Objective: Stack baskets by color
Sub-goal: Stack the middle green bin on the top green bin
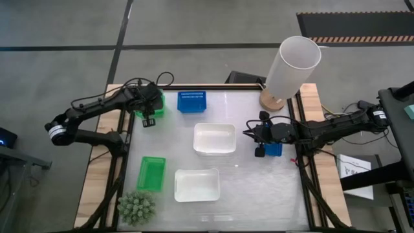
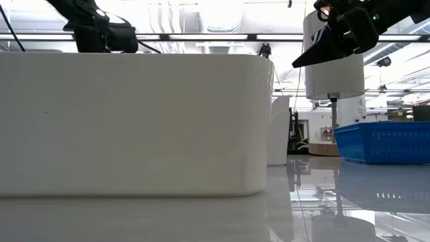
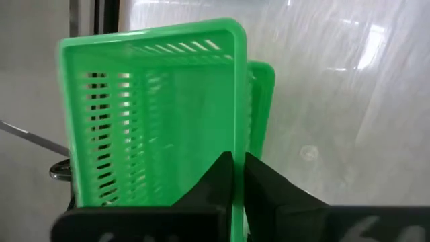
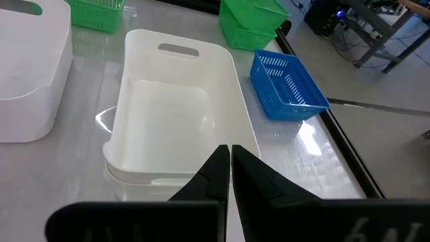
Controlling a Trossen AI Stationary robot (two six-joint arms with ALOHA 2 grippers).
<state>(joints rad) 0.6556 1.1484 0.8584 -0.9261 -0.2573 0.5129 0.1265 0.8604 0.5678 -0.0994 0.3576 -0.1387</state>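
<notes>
Left gripper (image 3: 236, 176): we've got it pinched tight on the rim of a green basket (image 3: 151, 111) at the far left corner of the table (image 1: 246, 194). The wall sits right between the fingers, so that's a real hold.

Right gripper (image 1: 260, 134): fully closed with nothing in it, as far as we can see. It hangs above the table near the right edge, just over the near blue basket (image 1: 274, 149).

Other green baskets (image 1: 152, 173): one right under the held one, one near the left front, beside the spiky plant (image 1: 136, 207). The one underneath looks like the drop target for the one we're holding.

Blue baskets: one at the back centre (image 1: 192, 101), one under the right arm.

White baskets: one mid-table (image 1: 214, 138), one nearer the front (image 1: 196, 184), close beside the front green one.

Cylinder (image 1: 291, 68): tall white thing at the back right, not our job.

Step in hand: we'd say grasp made, lower and let go next.

How we'd do it well: the basket's held by one wall only, so it'll probably tip; move slowly. Line up the long sides with the green one underneath before lowering, and let go only once it's nested level.

Watch out: don't clip the basket underneath on the way down.
</notes>
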